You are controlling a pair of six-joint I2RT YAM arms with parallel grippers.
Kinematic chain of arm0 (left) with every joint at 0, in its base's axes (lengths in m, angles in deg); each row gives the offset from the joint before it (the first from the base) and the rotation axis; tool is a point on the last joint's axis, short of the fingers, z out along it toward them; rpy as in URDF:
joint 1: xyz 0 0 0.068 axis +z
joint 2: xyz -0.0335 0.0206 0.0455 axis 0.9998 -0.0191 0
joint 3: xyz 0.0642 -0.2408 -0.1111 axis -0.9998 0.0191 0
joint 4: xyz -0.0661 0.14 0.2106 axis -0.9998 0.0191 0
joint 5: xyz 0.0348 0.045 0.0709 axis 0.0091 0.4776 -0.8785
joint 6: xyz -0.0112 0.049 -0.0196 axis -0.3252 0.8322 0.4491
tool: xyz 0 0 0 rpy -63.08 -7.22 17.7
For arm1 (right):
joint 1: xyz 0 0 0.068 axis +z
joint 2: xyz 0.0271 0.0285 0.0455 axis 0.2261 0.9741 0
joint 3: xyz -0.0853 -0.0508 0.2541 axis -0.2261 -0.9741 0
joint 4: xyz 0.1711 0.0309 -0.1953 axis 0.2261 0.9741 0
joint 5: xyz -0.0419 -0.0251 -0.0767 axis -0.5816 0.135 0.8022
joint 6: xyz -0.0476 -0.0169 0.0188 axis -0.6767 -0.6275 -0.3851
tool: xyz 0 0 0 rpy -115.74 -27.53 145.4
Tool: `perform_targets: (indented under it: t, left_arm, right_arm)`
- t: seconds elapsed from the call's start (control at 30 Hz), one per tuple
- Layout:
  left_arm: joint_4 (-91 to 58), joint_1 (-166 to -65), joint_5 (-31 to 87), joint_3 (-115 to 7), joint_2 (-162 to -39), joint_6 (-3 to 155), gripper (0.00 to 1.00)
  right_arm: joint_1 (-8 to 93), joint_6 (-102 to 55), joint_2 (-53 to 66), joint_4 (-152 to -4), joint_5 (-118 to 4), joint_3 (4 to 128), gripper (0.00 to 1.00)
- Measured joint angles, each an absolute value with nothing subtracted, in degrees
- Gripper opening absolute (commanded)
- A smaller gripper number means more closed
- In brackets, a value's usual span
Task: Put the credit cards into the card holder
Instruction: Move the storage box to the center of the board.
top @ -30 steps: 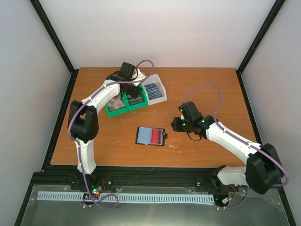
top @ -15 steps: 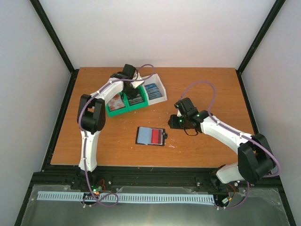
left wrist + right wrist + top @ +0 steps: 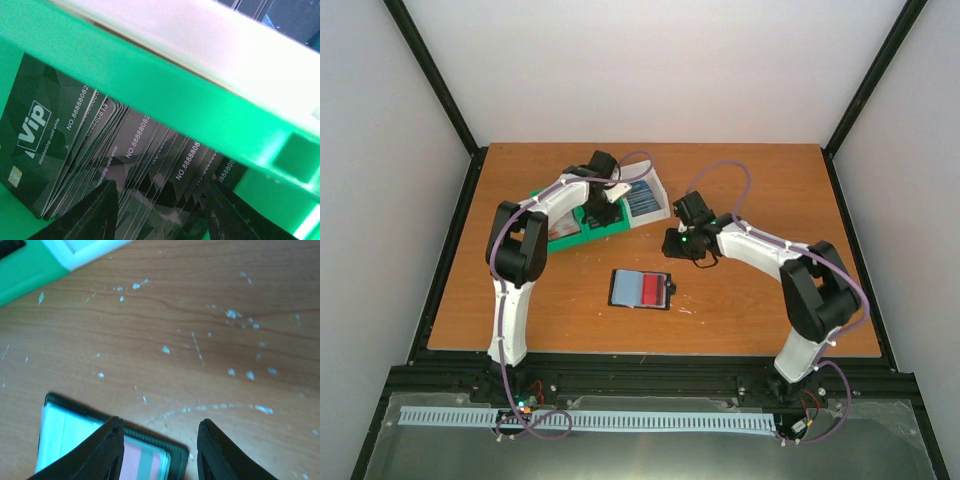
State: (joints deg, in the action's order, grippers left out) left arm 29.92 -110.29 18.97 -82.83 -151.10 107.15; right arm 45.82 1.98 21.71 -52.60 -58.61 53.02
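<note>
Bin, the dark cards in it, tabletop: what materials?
Bin: likely moulded plastic, glossy green, soft highlights. Dark cards: probably thin plastic, slight sheen, printed white numbers. Tabletop: wood grain, veneer or laminate, can't tell; matte, flecked white.

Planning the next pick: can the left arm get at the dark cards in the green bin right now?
Probably yes. The left gripper hangs open just over the dark cards, fingers either side of the fanned stack in the green bin. Nothing covers them, though the bin wall sits close.
</note>
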Motion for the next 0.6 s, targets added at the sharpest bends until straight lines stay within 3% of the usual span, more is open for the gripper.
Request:
perform_targets:
  t: [0.3, 0.6]
  left_arm:
    - [31.12, -112.68, 20.74, -80.08, -149.39, 104.59, 0.50]
    - [33.13, -115.43, 29.70, -79.97, -148.10, 102.98, 0.52]
  right_arm:
    - [45.62, 2.98, 34.54, -55.36, -58.09, 63.54, 0.40]
    - [42.87, 3.75, 40.20, -57.72, -58.68, 65.61, 0.37]
